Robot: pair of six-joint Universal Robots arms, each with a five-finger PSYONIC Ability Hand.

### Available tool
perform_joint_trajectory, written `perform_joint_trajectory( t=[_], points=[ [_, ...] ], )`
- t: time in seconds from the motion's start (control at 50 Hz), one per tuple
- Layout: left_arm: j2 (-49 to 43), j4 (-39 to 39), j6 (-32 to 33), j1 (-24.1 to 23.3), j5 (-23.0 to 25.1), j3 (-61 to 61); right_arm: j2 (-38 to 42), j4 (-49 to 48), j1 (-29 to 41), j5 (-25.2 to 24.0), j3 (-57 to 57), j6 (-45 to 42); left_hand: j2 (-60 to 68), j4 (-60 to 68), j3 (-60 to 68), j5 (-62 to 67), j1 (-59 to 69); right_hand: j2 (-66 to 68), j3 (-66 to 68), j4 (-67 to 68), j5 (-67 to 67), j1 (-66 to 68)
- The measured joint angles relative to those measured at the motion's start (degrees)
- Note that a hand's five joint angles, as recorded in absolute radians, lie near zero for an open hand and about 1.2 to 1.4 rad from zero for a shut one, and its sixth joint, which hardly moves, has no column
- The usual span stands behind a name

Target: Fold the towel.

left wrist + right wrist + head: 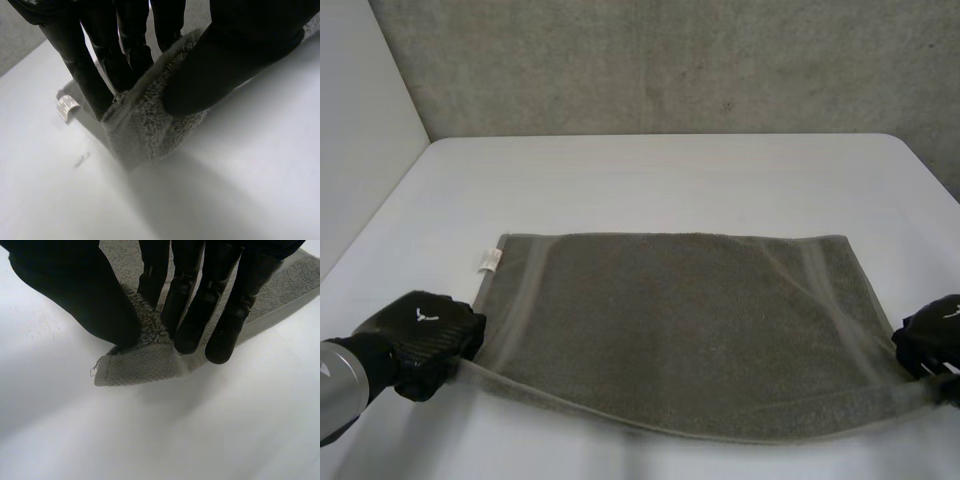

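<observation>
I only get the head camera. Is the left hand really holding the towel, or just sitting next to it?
Observer: Really holding it. The left hand pinches the near left corner of the towel between its thumb and fingers.
Operator: What about the other hand?
Observer: The right hand pinches the near right corner the same way, thumb against fingers.
Operator: Anything funny on that corner?
Observer: A small loose thread sticks out at its tip.

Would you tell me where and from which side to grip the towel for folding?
The two near corners, one per hand, each from its outer side. The towel lies flat and wide, so corner grips keep the edge taut; the left hand and right hand pinch them between thumb and fingers.
</observation>
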Motion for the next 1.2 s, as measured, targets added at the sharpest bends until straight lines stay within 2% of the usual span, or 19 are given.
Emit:
perform_joint_trajectory(
  t=[0.08, 0.2, 0.22, 0.26, 0.3, 0.38, 0.6, 0.82, 0.84, 0.88, 0.9, 0.92, 0.94, 0.96, 0.98, 1.0, 1.04, 1.08, 1.2],
  points=[
    [-0.65, 2.43, -0.2, 0.7, 0.63, 2.04, 1.11, -2.44, -0.19, -0.32, -2.12, 1.16, 0.0, 0.0, 0.0, 0.05, 0.0, 0.0, 0.0, 0.0, 0.0, -0.01],
    [-6.12, 8.79, -1.17, -0.27, 0.39, 6.46, 4.99, -7.69, 3.21, -0.22, -6.24, 7.21, 0.01, 0.0, 0.02, 0.05, 0.0, 0.0, 0.0, 0.0, 0.01, -0.01],
    [-10.19, 12.29, -1.76, -1.65, 0.04, 9.34, 8.0, -11.1, 6.51, 0.19, -9.39, 11.63, 0.02, 0.0, 0.03, 0.04, 0.0, 0.0, 0.0, 0.0, 0.05, -0.01],
    [-11.3, 13.05, -1.93, -2.05, -0.02, 10.16, 8.74, -11.95, 7.31, 0.34, -10.2, 12.69, 0.02, 0.0, 0.03, 0.05, 0.0, 0.0, 0.0, 0.0, 0.09, -0.01],
    [-17.82, 16.05, -3.04, -4.09, -0.41, 15.34, 12.39, -15.64, 10.52, 1.45, -14.2, 17.26, 0.03, 0.0, 0.03, 0.05, 0.0, 0.0, 0.0, 0.0, 0.29, 0.04],
    [-26.24, 18.25, -4.43, -6.04, -1.19, 22.83, 16.47, -19.09, 13.15, 3.66, -18.92, 21.05, 0.03, 0.0, 0.03, 0.05, 0.0, 0.0, 0.1, 0.0, 0.38, 0.25],
    [-45.88, 19.71, -6.2, -11.01, -8.27, 45.83, 29.11, -27.37, 19.64, 12.03, -33.81, 25.44, 0.03, 0.0, 0.03, 0.06, 0.0, 0.0, 0.22, 0.0, 0.39, 0.25],
    [-55.86, 19.65, -6.72, -12.62, -10.99, 58.5, 35.94, -34.06, 21.67, 15.08, -41.55, 26.97, 0.03, 0.0, 0.03, 0.06, 0.0, -0.37, 0.11, -0.11, 0.31, 0.03],
    [-56.54, 19.65, -6.7, -12.74, -11.03, 59.32, 36.65, -34.42, 21.93, 15.46, -42.65, 27.06, 0.03, 0.0, 0.03, 0.06, 0.0, -10.32, -10.45, -10.93, -8.79, -7.29],
    [-57.1, 19.67, -6.67, -12.87, -11.04, 60.08, 37.2, -34.69, 22.18, 15.83, -43.57, 27.19, -1.79, -1.2, -1.17, -0.89, -0.4, -11.19, -11.36, -11.85, -9.61, -8.16],
    [-57.36, 19.67, -6.65, -12.94, -11.05, 60.45, 37.43, -34.84, 22.33, 16.07, -44.08, 27.3, -7.68, -7.32, -7.15, -6.77, -5.62, -11.19, -11.36, -11.85, -9.61, -8.16],
    [-57.8, 19.66, -6.62, -13.1, -11.08, 61.08, 37.77, -35.12, 22.59, 16.57, -45.0, 27.56, -9.29, -9.37, -9.25, -8.59, -7.43, -32.91, -37.98, -38.54, -35.34, -33.13],
    [-57.8, 19.66, -6.62, -13.1, -11.08, 61.08, 37.77, -35.12, 22.59, 16.57, -45.0, 27.56, -9.29, -9.37, -9.25, -8.59, -7.43, -32.91, -37.98, -38.54, -35.34, -33.13],
    [-57.95, 19.67, -6.59, -13.23, -11.22, 61.42, 37.91, -35.33, 22.74, 16.89, -45.49, 27.88, -14.91, -14.95, -14.79, -14.33, -13.39, -32.89, -49.62, -50.27, -47.14, -40.13],
    [-58.01, 19.68, -6.56, -13.48, -11.97, 61.91, 37.53, -36.08, 22.97, 17.42, -46.19, 29.13, -32.07, -30.84, -30.25, -30.03, -30.68, -32.89, -54.94, -54.88, -52.06, -42.07],
    [-57.98, 19.68, -6.56, -13.56, -12.31, 62.04, 37.33, -36.31, 23.01, 17.54, -46.29, 29.52, -40.08, -40.25, -39.78, -38.55, -39.32, -32.89, -55.35, -55.11, -52.36, -42.11],
    [-57.9, 19.68, -6.57, -13.69, -12.93, 62.21, 36.86, -36.75, 23.07, 17.71, -46.36, 30.32, -40.96, -40.25, -39.78, -39.78, -40.22, -32.89, -55.35, -55.11, -52.36, -42.11],
    [-57.17, 19.67, -6.66, -14.23, -15.43, 62.58, 34.14, -38.88, 23.11, 18.0, -45.71, 33.62, -52.6, -52.74, -52.58, -52.32, -50.73, -32.89, -55.59, -55.12, -52.54, -42.11],
    [-54.52, 19.67, -6.84, -15.25, -18.32, 62.1, 27.0, -42.78, 22.71, 17.49, -40.74, 38.22, -57.71, -57.74, -57.58, -57.06, -55.4, -32.89, -55.59, -55.12, -52.58, -42.11]
  ],
)
